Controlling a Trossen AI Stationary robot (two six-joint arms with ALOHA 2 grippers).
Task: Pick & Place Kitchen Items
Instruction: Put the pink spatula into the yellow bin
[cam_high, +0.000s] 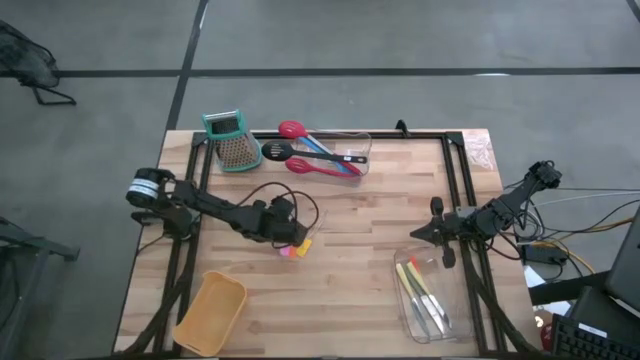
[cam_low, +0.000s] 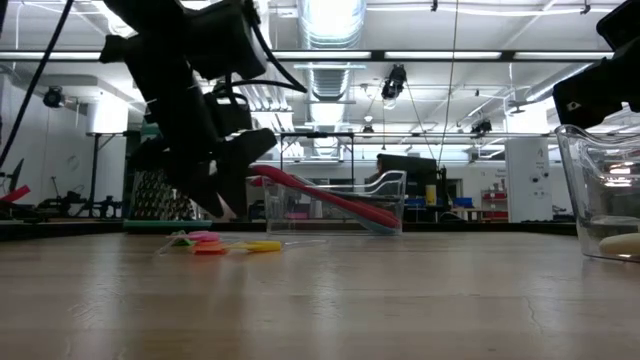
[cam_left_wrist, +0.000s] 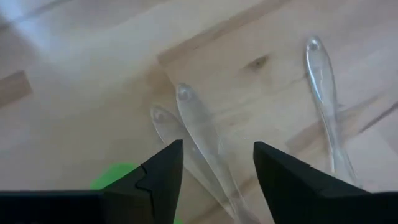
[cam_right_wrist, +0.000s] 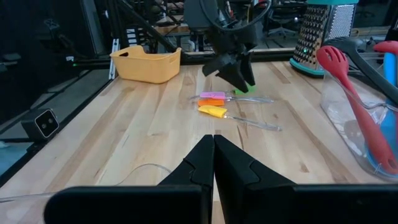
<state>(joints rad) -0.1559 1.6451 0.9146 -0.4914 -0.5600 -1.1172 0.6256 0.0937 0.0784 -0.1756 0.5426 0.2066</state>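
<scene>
Here, small utensils (cam_right_wrist: 221, 112) show pink, orange, yellow, green heads, clear handles.

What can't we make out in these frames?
- Small utensils under the left gripper: the high view shows only a pink and yellow smear, part hidden by the arm.
- Their heads: mostly cut off or hidden by the fingers in the left wrist view; only clear handles and some green show.
- Tools in the clear bin: too small to identify from above; the bin is cut off in the low view.
</scene>
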